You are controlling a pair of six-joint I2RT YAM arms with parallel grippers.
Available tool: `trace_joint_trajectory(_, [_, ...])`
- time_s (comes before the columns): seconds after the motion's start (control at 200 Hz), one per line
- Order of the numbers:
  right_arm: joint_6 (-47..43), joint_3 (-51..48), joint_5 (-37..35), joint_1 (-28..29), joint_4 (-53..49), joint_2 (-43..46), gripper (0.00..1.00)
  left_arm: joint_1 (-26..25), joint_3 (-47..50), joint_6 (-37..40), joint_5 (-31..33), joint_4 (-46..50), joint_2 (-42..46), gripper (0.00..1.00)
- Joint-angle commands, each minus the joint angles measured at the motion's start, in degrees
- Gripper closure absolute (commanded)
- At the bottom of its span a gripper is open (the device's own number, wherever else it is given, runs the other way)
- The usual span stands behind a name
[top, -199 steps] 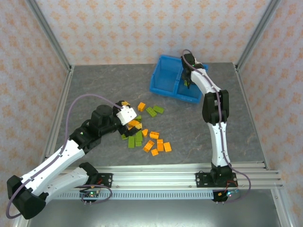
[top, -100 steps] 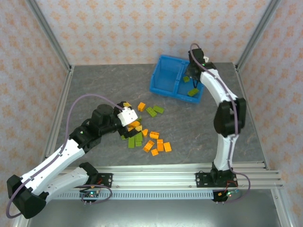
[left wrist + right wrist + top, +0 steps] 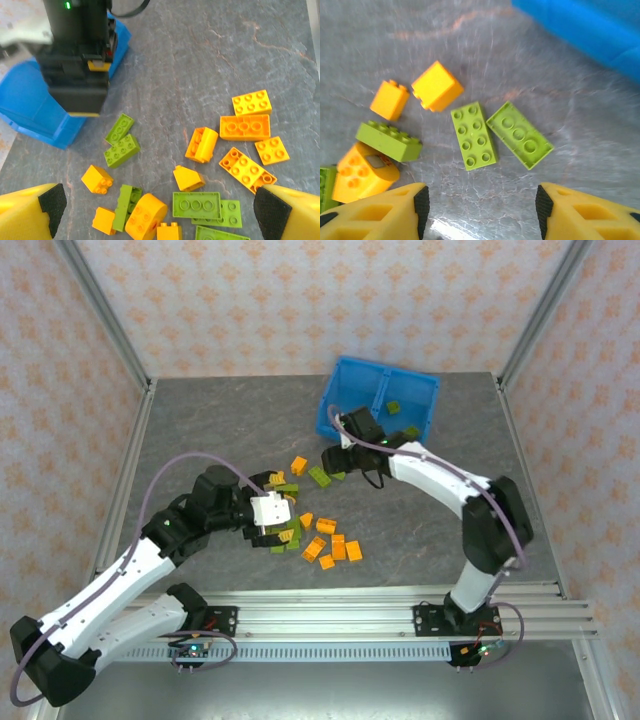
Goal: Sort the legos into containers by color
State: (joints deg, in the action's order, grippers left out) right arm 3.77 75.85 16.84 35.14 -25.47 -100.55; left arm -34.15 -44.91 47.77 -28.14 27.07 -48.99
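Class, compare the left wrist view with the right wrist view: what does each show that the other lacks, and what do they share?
Left wrist adds the left tool, flat orange bricks and the right arm's black wrist. Right wrist adds the right tool's yellow fingertips close up. Shared: two green bricks, the blue bin, the grey table.

The end effector point(image 3: 480, 207) hangs over the grey table point(image 3: 470, 30), its yellow fingers point(image 3: 375, 212) apart with nothing between them. Just ahead lie a green brick point(image 3: 474, 136), studs up, and a flipped green brick point(image 3: 519, 134), close together. To the left are an orange cube point(image 3: 436, 85), a small orange brick point(image 3: 389, 100), a long green brick point(image 3: 388, 141) and a rounded orange piece point(image 3: 364, 171). The blue bin point(image 3: 590, 25) fills the top right corner.
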Motion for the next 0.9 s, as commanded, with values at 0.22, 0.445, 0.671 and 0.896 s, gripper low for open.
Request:
trace_joint_trajectory(0.22, [-4.87, 9.85, 3.46, 1.34, -1.03, -14.58, 0.36, -0.57, 0.37, 0.33, 4.72, 2.22, -4.77, 0.0])
trace_joint_trajectory(0.445, [-4.4, 12.8, 4.44, 1.49, -1.44, -19.64, 0.4, 0.44, -0.89, -3.02, 11.74, 1.36, -8.52, 0.0])
trace_joint_trajectory(0.671, [-4.48, 12.83, 1.93, 3.26, -2.43, -22.01, 0.45, 0.75, -0.86, -2.75, 10.24, 1.41, -7.97, 0.0])
trace_joint_trajectory(0.896, [-6.02, 14.88, -6.45, 5.8, -5.95, -24.6, 0.45, 0.75, -1.08, -2.7, 9.99, 1.51, -7.79, 0.0])
